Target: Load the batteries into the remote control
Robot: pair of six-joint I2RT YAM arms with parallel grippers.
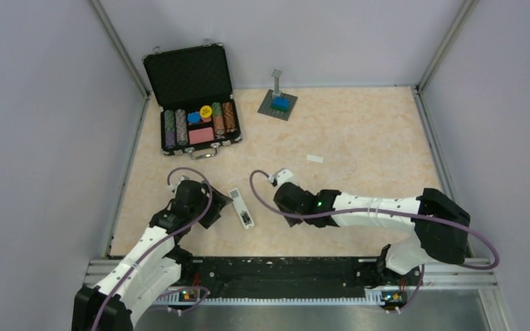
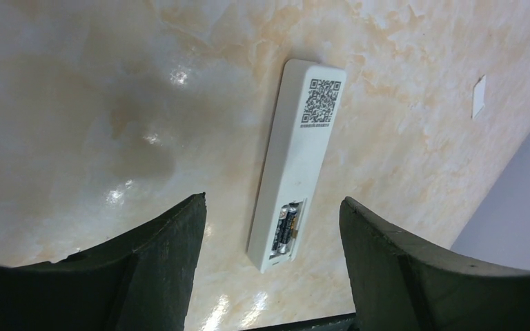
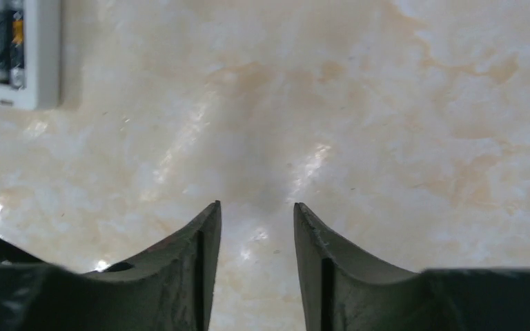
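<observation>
The remote control (image 2: 293, 162) lies back-up on the marbled surface (image 2: 76, 103), with a QR label (image 2: 319, 101) at its far end. At its near end an uncovered bay holds two batteries (image 2: 283, 227) side by side. The left claw (image 2: 272, 200) is spread wide, its fingers (image 2: 172, 248) either side of the remote's near end, not touching it. A small white plate (image 2: 479, 96) lies well to the remote's right.

A lab test cell: plain grey walls (image 1: 34, 103), aluminium frame (image 1: 121, 48), marble-patterned table (image 1: 359, 138).

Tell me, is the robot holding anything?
Nothing. The left end effector and right end effector are both open and empty; the remote control lies on the table, batteries inside.
</observation>
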